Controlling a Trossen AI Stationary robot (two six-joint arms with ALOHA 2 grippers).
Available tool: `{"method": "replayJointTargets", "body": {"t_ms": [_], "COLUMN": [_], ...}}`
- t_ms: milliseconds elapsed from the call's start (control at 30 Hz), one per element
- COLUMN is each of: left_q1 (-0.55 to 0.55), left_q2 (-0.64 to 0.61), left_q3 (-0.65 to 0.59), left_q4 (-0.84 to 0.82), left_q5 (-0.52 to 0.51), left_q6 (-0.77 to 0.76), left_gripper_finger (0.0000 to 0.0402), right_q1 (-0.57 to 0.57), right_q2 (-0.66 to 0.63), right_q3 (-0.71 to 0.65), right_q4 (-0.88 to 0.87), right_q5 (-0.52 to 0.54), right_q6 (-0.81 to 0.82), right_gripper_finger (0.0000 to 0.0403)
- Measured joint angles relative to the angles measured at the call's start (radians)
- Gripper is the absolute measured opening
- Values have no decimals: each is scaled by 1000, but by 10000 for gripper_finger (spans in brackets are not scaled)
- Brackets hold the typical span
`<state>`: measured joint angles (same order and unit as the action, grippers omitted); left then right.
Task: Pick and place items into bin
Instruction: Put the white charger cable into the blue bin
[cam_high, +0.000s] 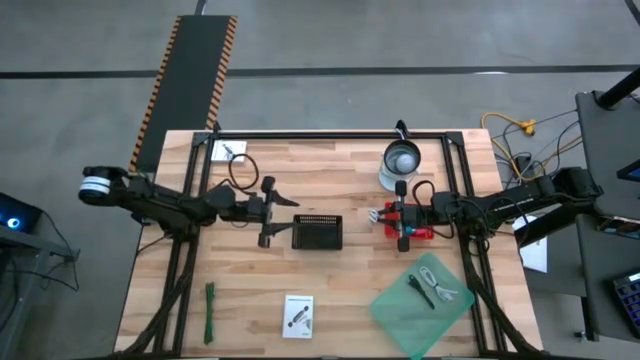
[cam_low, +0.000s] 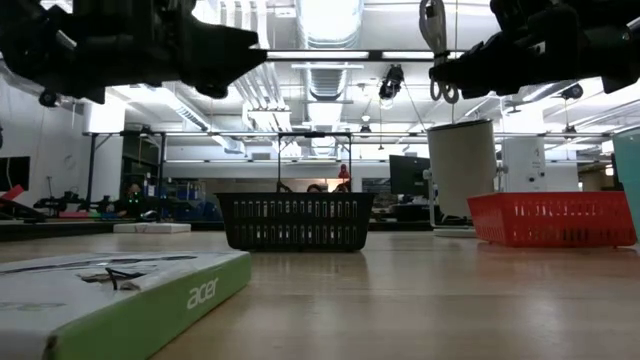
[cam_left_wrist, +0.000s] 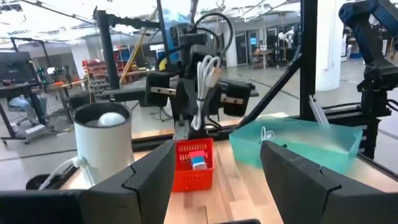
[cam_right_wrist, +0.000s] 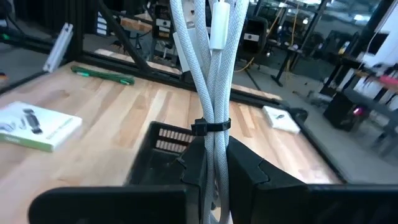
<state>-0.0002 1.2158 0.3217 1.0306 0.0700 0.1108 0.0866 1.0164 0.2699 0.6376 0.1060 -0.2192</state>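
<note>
My right gripper (cam_high: 384, 214) hovers between the black bin (cam_high: 317, 231) and a red basket (cam_high: 412, 226), shut on a tied bundle of white cable (cam_right_wrist: 208, 68). The left wrist view shows the same cable (cam_left_wrist: 204, 84) in front of the right arm. On the bin's left side my left gripper (cam_high: 283, 210) stands open and holds nothing, its fingers pointing at the bin. A green strip (cam_high: 210, 312) and a white card (cam_high: 298, 314) lie near the front edge. A teal tray (cam_high: 395, 310) holds a dark stick (cam_high: 421, 290) and another white cable (cam_high: 442, 285). My right gripper pinches the cable bundle between its two fingers, just beside the black tie (cam_right_wrist: 210, 126) that binds the strands. The fingers come level from the table's right side and lie across the bundle. The bundle stands about upright in the hold, clear of the table.
A white cylinder (cam_high: 401, 160) stands behind the red basket. A second card (cam_high: 228, 150) and a black cable loop (cam_high: 243, 170) lie at the far left. A flat boxed item (cam_low: 110, 290) sits close to the low camera. Black frame rails (cam_high: 330, 136) border the table.
</note>
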Motion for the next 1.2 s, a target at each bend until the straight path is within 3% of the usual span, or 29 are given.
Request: {"method": "replayJointTargets", "body": {"t_ms": [367, 467, 633, 733, 1200], "left_q1": [0, 0, 0, 0, 0], "left_q2": [36, 43, 48, 48, 59], "left_q3": [-13, -15, -12, -11, -20], "left_q4": [12, 7, 9, 18, 64], "left_q5": [0, 1, 1, 1, 1], "left_q6": [8, 5, 6, 8, 1], "left_gripper_finger": [219, 219, 219, 219, 219], "right_q1": [-1, -1, 1, 1, 1], "right_q2": [2, 2, 2, 2, 11], "right_q3": [0, 0, -2, -12, -29], "right_q4": [5, 7, 83, 110, 103], "right_q5": [-33, -151, -493, -596, -667], "right_q6": [138, 133, 69, 25, -227], "right_gripper_finger": [29, 29, 29, 29, 29]}}
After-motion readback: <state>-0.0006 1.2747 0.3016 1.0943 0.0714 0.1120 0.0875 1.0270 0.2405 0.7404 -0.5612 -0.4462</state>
